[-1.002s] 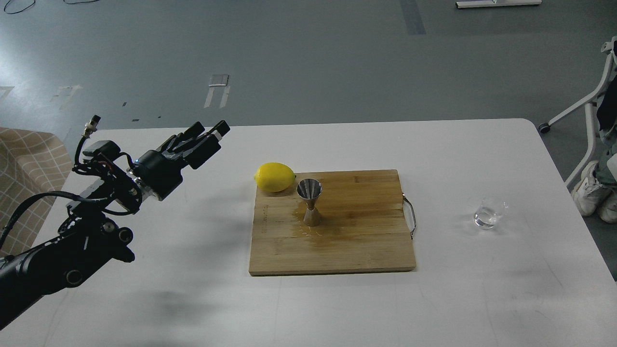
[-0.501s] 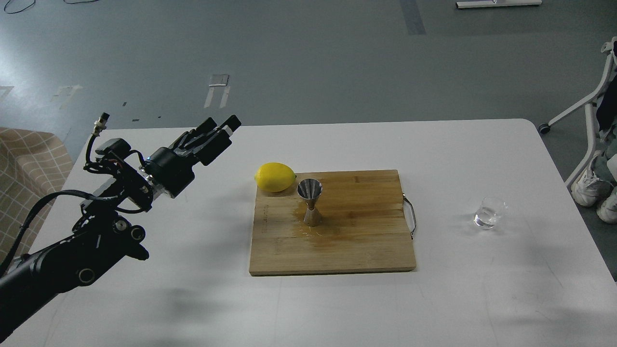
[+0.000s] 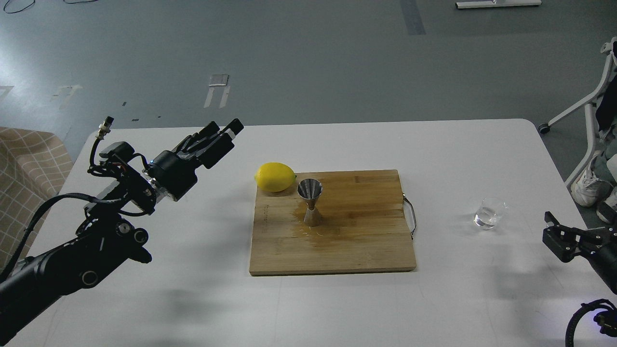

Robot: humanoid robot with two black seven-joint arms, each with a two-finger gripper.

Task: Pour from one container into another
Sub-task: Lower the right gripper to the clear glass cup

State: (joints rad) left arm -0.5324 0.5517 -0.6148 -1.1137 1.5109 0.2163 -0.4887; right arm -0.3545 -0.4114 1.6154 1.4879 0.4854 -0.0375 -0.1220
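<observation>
The clear glass cup (image 3: pixel 489 212) stands upright on the white table at the right, with a little clear liquid in its bottom. On the wooden cutting board (image 3: pixel 356 250), left of its middle, the steel jigger (image 3: pixel 310 202) stands upright. My left gripper (image 3: pixel 225 130) hovers above the table well left of the board, open and empty, fingers pointing up and right. My right gripper (image 3: pixel 549 229) comes in low at the right edge, just right of and below the cup. Its two fingers stand apart and touch nothing.
A yellow lemon (image 3: pixel 274 177) lies on the board's far left corner, close to the jigger. A wet patch (image 3: pixel 320 233) darkens the board around the jigger's foot. The board's metal handle (image 3: pixel 411 217) faces the cup. A checked cloth (image 3: pixel 29 164) lies past the table's left edge.
My left gripper has drifted right and slightly forward, towards the lemon. The right gripper has come into view at the right edge, near the cup. Cup, jigger and lemon have not moved.
</observation>
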